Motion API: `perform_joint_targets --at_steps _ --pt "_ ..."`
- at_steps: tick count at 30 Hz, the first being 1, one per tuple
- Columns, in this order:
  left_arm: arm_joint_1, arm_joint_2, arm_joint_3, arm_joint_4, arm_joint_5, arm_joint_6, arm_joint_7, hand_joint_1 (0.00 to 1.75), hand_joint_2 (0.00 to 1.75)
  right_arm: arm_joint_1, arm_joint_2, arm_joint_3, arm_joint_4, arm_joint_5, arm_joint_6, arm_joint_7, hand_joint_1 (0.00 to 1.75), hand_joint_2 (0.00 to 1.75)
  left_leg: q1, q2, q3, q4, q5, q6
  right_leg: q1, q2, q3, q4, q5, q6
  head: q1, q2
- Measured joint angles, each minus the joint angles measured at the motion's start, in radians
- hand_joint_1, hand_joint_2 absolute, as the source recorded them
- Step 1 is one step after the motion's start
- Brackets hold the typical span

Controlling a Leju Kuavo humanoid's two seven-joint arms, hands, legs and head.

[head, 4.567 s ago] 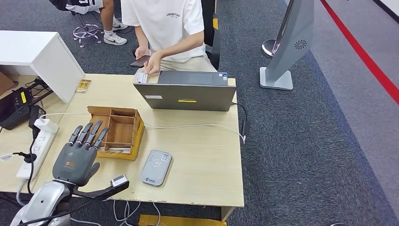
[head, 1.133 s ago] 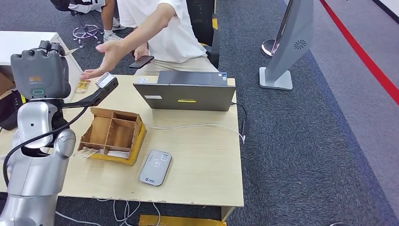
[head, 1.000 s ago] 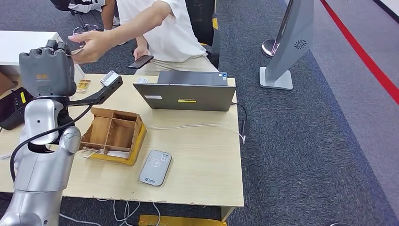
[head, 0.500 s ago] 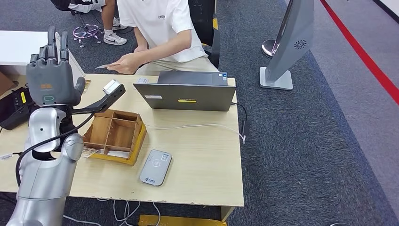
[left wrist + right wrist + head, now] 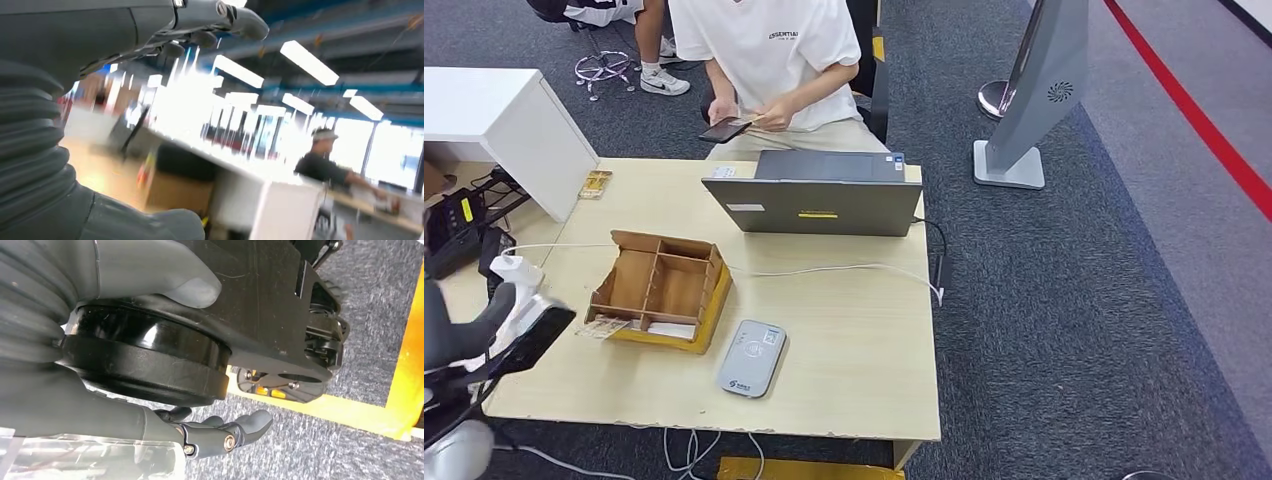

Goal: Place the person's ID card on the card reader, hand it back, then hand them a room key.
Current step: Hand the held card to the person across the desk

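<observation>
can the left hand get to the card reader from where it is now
Probably yes: the card reader lies flat near the table's front edge with bare tabletop around it; the wooden organizer sits behind it, and the left arm is low at the left.

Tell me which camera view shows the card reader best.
The head view: the grey card reader lies flat and whole near the table's front edge, beside the wooden organizer. The left wrist view looks at a blurred room and ceiling lights; the right wrist view looks at floor. Neither includes the reader.
</observation>
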Motion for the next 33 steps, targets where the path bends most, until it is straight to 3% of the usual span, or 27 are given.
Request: perform_joint_targets --at_steps 4,6,9,12,17,21,25,27,31,33 --pt "0.084 -0.034 0.298 0.029 0.366 -0.248 -0.152 0.00 1.75 -0.001 0.003 -0.002 0.025 -0.010 0.041 -0.002 0.00 1.75 0.001 -0.002 -0.001 0.000 0.000 0.000 0.001 -0.003 0.001 0.000 -0.001 0.000 0.001 0.000" --pt "0.086 -0.064 0.487 0.094 0.502 -0.379 -0.166 0.00 1.75 -0.002 0.005 -0.002 0.032 -0.011 0.042 -0.004 0.00 1.75 0.001 0.001 0.001 0.000 -0.002 -0.001 0.001 0.001 0.002 0.000 -0.001 0.000 0.001 0.000" --pt "0.074 -0.105 0.780 0.236 0.622 -0.495 -0.169 0.00 1.75 -0.002 0.008 -0.002 0.039 -0.013 0.043 -0.009 0.00 1.75 0.001 0.005 0.004 0.000 -0.004 -0.001 0.001 0.005 0.002 0.000 -0.002 0.000 -0.001 0.000" --pt "0.057 -0.143 0.987 0.383 0.673 -0.534 -0.126 0.00 1.75 -0.002 0.009 -0.002 0.044 -0.020 0.049 -0.011 0.00 1.75 0.001 0.001 0.005 0.000 -0.005 0.000 0.001 0.000 0.005 -0.001 -0.005 0.001 -0.001 0.000" --pt "0.037 -0.248 1.234 0.637 0.744 -0.456 -0.068 0.00 1.75 -0.002 0.010 -0.002 0.048 -0.021 0.053 -0.012 0.00 1.75 0.000 -0.003 0.005 0.000 -0.006 0.002 0.000 -0.004 0.007 -0.003 -0.005 0.001 -0.001 0.000" --pt "0.035 -0.336 1.301 0.795 0.735 -0.420 -0.053 0.00 1.75 0.000 0.010 0.000 0.051 -0.013 0.053 -0.010 0.00 0.00 -0.001 -0.005 0.005 0.001 -0.007 0.003 -0.001 -0.007 0.009 -0.005 -0.005 0.002 0.001 0.000" --pt "0.024 -0.405 1.334 0.951 0.778 -0.522 -0.003 0.00 1.75 0.007 0.010 0.006 0.056 0.007 0.053 -0.008 0.00 0.00 -0.001 -0.006 0.005 0.001 -0.007 0.003 -0.001 -0.007 0.009 -0.005 -0.005 0.002 0.001 0.000" --pt "0.012 -0.429 1.346 1.043 0.776 -0.522 0.006 0.00 1.75 0.008 0.010 0.013 0.059 0.024 0.053 -0.002 0.00 0.00 -0.001 -0.006 0.005 0.001 -0.007 0.003 -0.001 -0.007 0.009 -0.005 -0.005 0.002 0.001 0.000" --pt "-0.006 -0.454 1.344 1.201 0.685 -0.474 0.037 0.00 1.75 0.010 0.013 0.027 0.062 0.025 0.053 0.001 0.00 1.75 -0.001 -0.006 0.006 0.001 -0.007 0.003 0.000 -0.007 0.010 -0.005 -0.005 0.002 0.001 0.000" --pt "-0.013 -0.458 1.329 1.261 0.640 -0.467 0.070 0.00 1.75 0.009 0.017 0.025 0.061 0.014 0.053 -0.003 0.00 1.75 -0.001 -0.006 0.006 0.001 -0.006 0.003 0.000 -0.007 0.011 -0.004 -0.005 0.002 0.001 0.000"
